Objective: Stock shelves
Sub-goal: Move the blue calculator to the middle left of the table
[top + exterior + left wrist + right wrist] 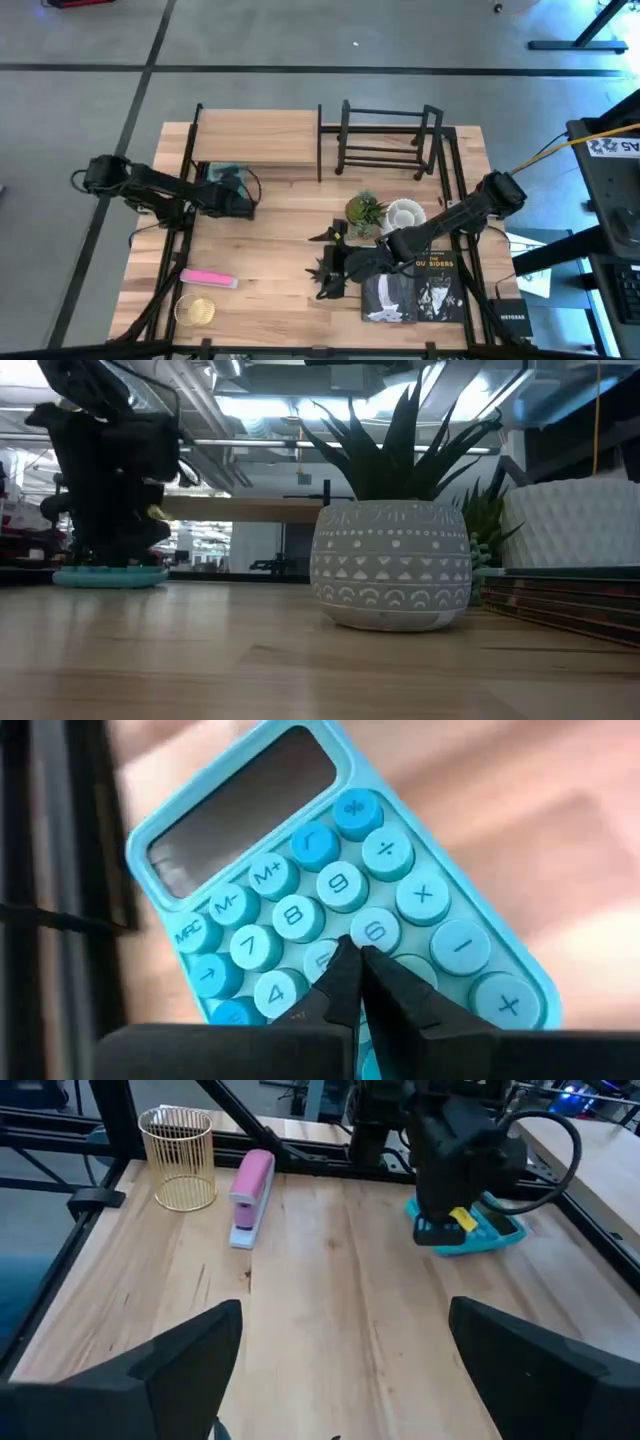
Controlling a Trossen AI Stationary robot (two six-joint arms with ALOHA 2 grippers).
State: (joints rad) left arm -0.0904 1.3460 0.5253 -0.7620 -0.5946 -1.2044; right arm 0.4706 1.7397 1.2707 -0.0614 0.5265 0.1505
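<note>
Nearest the patterned plant pot (390, 565), the right claw (328, 268) hovers released over the desk (280, 280). Farther off, the left claw (352, 982) is closed above the teal calculator (340, 900). Beyond stand the wooden shelf (258, 138) and black rack (385, 140).

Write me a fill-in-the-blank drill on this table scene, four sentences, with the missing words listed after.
1. The left hand is over the blue ____, its fingers closed together.
2. The right hand hovers above bare table with its fingers ____.
3. The stapler lying beside the gold wire cup is ____ in colour.
4. The wooden shelf and the black rack stand along the table's ____ edge.

Missing words: calculator; open; pink; far
</note>
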